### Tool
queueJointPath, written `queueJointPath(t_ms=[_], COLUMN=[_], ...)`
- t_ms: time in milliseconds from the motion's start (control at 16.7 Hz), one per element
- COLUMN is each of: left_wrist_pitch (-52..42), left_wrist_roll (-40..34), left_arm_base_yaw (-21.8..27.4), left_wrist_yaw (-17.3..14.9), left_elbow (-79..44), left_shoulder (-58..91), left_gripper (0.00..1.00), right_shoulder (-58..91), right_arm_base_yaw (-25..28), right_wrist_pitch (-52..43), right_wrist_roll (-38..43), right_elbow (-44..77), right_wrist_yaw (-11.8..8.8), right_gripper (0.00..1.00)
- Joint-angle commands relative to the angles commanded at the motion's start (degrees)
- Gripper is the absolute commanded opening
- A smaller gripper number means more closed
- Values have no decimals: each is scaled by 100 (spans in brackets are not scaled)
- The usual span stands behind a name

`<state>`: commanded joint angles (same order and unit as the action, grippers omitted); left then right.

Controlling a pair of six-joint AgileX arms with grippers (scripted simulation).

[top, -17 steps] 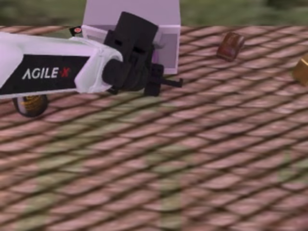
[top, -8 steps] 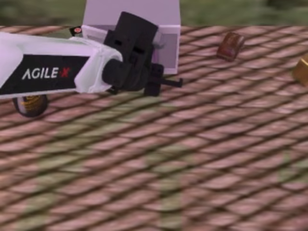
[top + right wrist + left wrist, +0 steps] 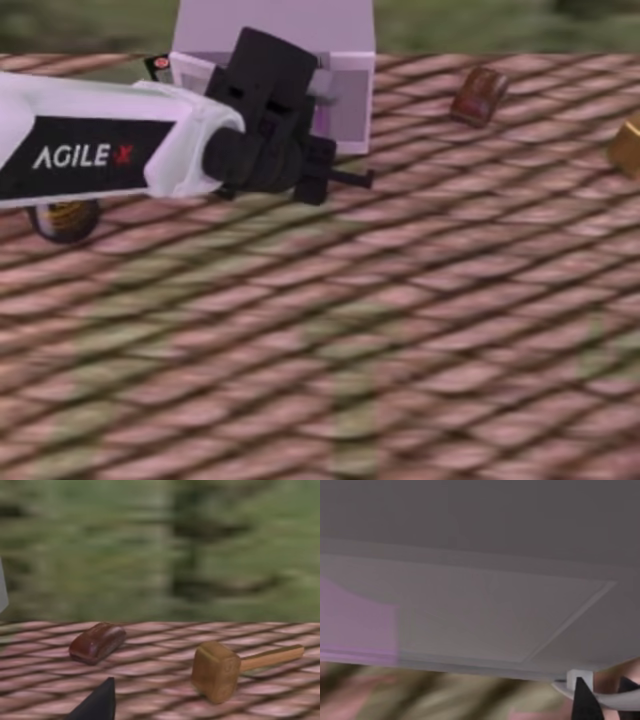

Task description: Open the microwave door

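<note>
Microwave door (image 3: 485,615), pale lavender with a slim silver handle (image 3: 600,700), swings ajar as my left gripper (image 3: 325,150), its fingers at the handle, draws back leftward.

You're looking at a rendered simulation scene: a roof-tile-patterned table (image 3: 420,330) under a blurred green backdrop (image 3: 160,545).

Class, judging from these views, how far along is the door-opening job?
Done: the left end effector has reached the microwave front. In hand: it works at the door, where purple interior shows at one edge. Left: swinging the door wide. The right arm is out of the top view.
</note>
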<state>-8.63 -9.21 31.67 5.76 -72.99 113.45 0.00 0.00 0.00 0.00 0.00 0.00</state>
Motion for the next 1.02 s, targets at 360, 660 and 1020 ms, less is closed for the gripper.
queueJointPath(t_ms=[360,660,1020], left_wrist_pitch=[18,18,18], left_wrist_roll=[73,73,73], left_arm_base_yaw=[-32,-32,-32], left_wrist_yaw=[-46,-46,-46], left_elbow=[73,73,73], left_shoulder=[-29,-29,-29], left_gripper=[0,0,0], right_shoulder=[0,0,0], right_arm_base_yaw=[0,0,0], right_wrist_pitch=[0,0,0], right_wrist_roll=[0,0,0], right_elbow=[0,0,0], right_wrist_yaw=[0,0,0], right_gripper=[100,100,100])
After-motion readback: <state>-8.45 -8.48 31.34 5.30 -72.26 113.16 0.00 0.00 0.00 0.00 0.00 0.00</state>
